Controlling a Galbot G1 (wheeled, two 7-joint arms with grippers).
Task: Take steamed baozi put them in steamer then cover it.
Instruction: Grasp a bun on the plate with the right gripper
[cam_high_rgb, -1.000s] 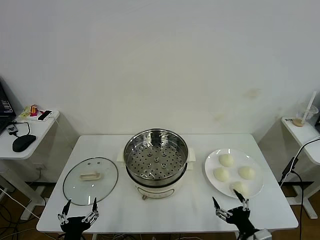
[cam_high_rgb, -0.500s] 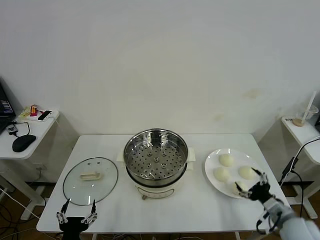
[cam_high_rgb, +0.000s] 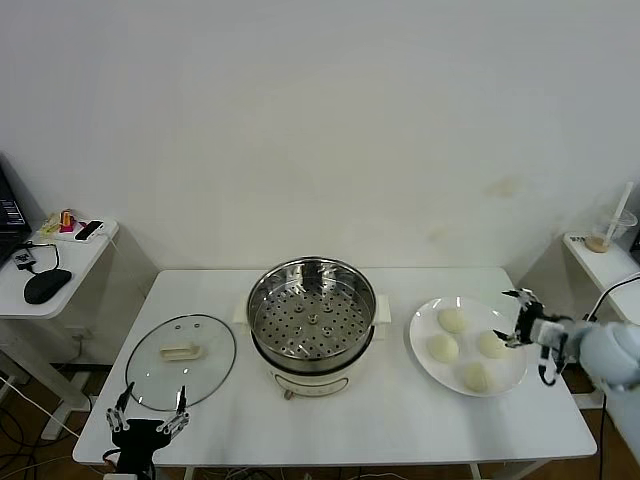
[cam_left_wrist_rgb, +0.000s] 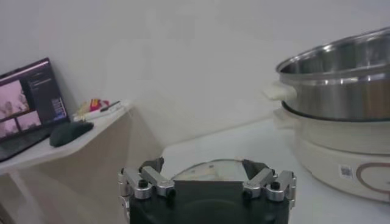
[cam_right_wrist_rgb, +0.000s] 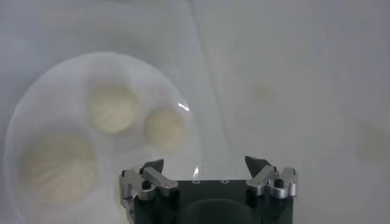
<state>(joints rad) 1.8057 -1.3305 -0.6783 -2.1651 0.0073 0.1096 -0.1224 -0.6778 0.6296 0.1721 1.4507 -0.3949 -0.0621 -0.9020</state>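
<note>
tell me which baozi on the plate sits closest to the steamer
The left baozi on the plate; the other three lie farther right of the steamer.

Steamed baozi (cam_high_rgb: 452, 320) plated; steamer (cam_high_rgb: 312, 325) uncovered

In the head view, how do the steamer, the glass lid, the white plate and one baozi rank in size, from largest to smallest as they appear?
1. steamer
2. and 3. white plate and glass lid: they look about alike, so I do not rank them.
4. baozi, clearly smallest.

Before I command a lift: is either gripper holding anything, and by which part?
Nothing is held. The right gripper is open above the plate; the left gripper is open near the cover.
</note>
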